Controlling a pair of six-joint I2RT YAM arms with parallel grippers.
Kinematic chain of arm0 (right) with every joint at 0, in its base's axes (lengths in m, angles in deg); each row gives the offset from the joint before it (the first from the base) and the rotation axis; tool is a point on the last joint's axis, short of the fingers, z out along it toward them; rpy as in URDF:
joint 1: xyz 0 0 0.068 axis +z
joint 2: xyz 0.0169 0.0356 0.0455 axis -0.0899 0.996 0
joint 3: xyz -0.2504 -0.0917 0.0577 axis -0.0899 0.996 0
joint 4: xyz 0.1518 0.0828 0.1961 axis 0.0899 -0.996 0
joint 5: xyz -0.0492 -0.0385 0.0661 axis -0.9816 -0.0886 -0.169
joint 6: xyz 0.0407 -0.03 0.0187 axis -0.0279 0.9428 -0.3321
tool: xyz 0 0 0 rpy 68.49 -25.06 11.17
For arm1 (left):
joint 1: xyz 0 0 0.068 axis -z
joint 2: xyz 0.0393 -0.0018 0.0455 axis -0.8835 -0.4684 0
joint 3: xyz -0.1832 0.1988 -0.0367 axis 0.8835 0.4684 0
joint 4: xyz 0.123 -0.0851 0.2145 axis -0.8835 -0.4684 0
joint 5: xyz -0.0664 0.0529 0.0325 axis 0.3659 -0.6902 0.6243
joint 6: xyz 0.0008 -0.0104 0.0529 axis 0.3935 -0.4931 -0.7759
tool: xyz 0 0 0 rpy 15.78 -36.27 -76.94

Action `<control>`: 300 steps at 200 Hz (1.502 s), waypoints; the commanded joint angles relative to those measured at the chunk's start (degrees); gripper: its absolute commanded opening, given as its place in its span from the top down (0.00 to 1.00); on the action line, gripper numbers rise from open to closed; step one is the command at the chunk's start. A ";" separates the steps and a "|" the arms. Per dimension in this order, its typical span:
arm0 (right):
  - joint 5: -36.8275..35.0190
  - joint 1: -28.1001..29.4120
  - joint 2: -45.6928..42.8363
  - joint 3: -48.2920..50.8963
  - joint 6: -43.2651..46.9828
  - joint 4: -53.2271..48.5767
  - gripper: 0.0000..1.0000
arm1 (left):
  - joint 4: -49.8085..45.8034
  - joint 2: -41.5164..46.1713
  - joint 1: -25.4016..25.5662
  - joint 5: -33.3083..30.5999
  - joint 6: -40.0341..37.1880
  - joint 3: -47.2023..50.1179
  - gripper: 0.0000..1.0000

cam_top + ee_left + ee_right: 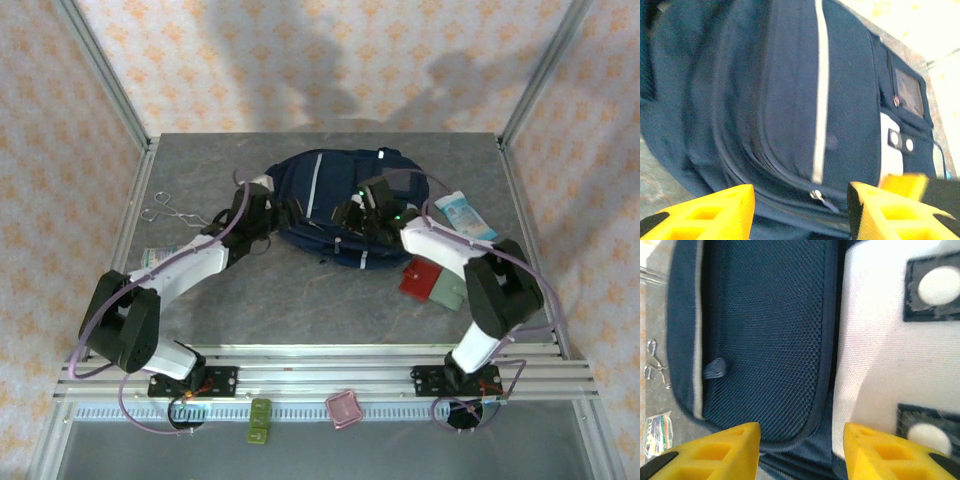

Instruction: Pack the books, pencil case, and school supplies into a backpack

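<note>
Left gripper [800, 212]: jaws spread, nothing betw them, close over backpack [790, 100] front, zip pull [817, 195] just ahead. Right gripper [801, 450]: jaws apart too, empty, over mesh pocket [765, 330]. Both arms reach fwd, elbows out, meeting at backpack, mid-table twd far side.

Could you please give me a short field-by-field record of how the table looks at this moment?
backpack: lying mid-table
left end effector: open, close over the backpack, near a zip pull
right end effector: open, close over the backpack
red piece: on the table right of the backpack, beside the grey-green piece
tube: by the backpack's right end
scissors: on the table, left side
</note>
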 commanded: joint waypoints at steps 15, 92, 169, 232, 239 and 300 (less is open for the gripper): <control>4.42 -0.97 4.47 -3.26 -3.97 2.01 0.52 | 2.43 0.84 1.99 -3.43 1.88 3.70 0.46; 2.72 -1.56 11.60 -9.88 -7.53 -2.88 0.56 | 3.29 -0.48 3.19 -5.08 0.97 4.57 0.45; -2.55 -2.29 16.12 -9.90 -19.10 -5.35 1.00 | 3.06 -1.33 3.33 -5.96 1.32 3.53 0.45; -0.88 -2.29 5.83 -12.02 -13.73 1.00 1.00 | 1.40 -1.14 3.37 -7.85 -2.78 0.20 0.41; -0.63 -2.29 4.42 -12.41 -12.98 1.82 1.00 | 1.13 -1.39 3.37 -7.83 -3.26 -0.44 0.41; 1.50 -2.37 1.25 -12.50 -12.16 3.77 1.00 | -0.75 -3.76 5.34 -10.23 -8.60 -4.47 0.37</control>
